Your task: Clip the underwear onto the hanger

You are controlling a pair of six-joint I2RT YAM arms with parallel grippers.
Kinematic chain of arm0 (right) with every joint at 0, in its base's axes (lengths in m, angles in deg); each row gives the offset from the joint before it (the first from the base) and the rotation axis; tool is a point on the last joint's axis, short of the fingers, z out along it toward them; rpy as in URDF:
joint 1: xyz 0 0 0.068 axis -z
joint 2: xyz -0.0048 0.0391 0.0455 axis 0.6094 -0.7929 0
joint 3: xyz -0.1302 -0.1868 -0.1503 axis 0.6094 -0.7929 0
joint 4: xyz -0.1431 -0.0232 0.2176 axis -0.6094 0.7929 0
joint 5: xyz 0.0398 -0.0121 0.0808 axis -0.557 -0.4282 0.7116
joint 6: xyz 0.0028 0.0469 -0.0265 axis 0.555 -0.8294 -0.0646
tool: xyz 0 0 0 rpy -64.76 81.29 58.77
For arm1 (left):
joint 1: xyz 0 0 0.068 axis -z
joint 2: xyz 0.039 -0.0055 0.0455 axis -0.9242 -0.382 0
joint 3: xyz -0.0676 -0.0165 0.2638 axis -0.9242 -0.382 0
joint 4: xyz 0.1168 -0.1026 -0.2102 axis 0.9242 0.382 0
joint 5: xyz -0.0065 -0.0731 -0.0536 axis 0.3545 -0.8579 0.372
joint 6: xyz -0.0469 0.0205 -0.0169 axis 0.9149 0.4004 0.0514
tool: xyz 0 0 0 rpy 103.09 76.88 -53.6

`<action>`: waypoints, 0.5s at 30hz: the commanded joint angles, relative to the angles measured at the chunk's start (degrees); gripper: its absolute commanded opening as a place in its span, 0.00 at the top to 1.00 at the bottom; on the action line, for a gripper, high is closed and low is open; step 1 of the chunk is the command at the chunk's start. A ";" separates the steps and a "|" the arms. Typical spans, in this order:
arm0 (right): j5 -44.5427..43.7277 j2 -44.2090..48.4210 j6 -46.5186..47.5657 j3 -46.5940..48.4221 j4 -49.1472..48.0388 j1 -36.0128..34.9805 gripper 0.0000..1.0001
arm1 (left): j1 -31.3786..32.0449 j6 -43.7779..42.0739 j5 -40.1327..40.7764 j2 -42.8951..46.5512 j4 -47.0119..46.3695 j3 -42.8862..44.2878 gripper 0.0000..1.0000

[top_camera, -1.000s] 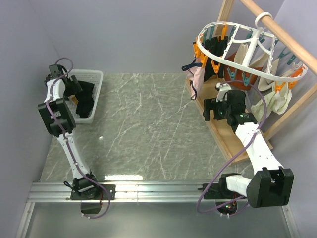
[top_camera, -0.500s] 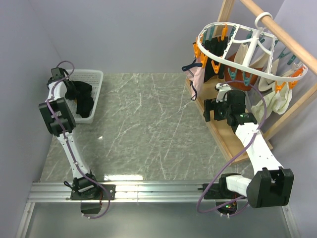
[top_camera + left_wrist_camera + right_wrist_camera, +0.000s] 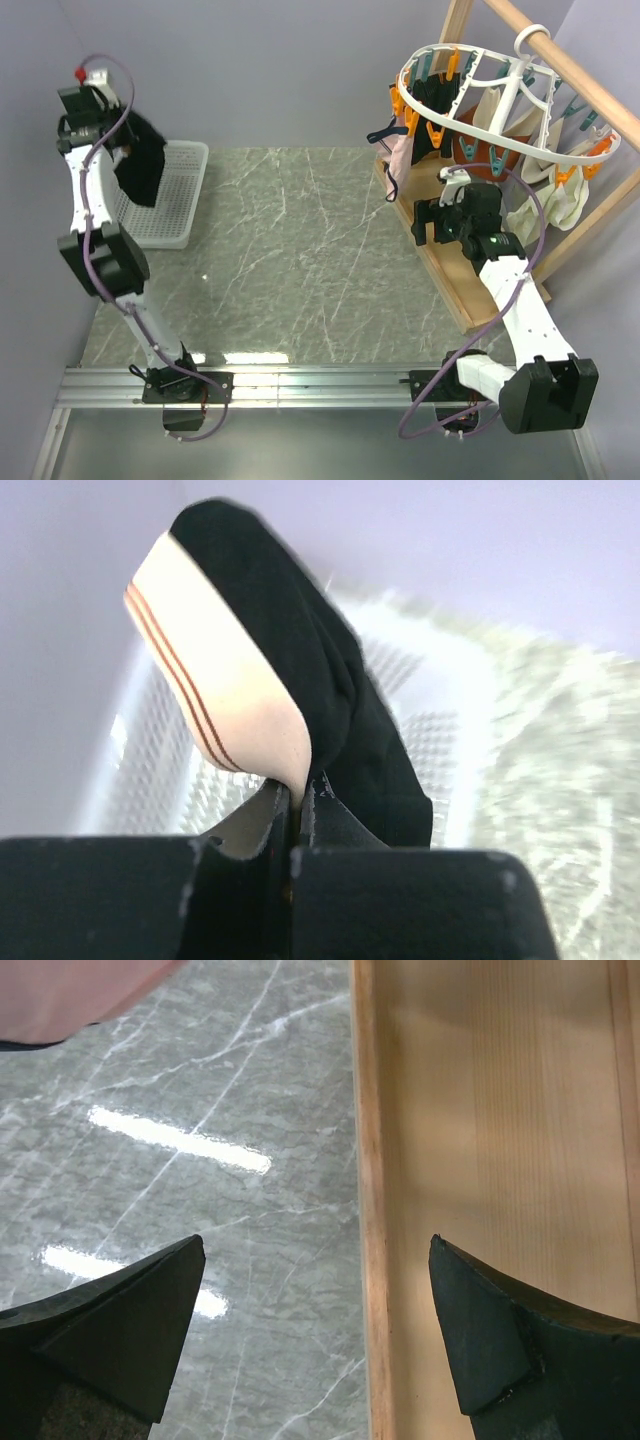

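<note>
At the far left, the left tool is pinched tight on the tan waistband of the underwear. The black cloth hangs from it above the white basket. The marbled surface spreads between. On the right, the right tool gapes wide and holds nothing. It sits over the edge of the wooden board, below the hanger.

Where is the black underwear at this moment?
In the top view the underwear hangs at the far left, pinched in the left hand above the white basket. The hanger is across the table on the right.
</note>
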 commanded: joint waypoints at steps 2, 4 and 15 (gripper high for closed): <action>1.55 2.71 0.78 2.36 0.08 -0.36 0.00 | 7.21 -12.28 -6.24 13.58 -2.22 -0.19 1.00; 1.99 3.41 0.87 2.36 0.26 -0.36 0.00 | 10.21 -16.40 -7.65 16.93 -1.42 -3.79 1.00; 8.93 5.70 4.29 1.49 5.79 -0.36 0.00 | 38.25 -32.50 -13.19 36.72 4.91 -35.92 0.96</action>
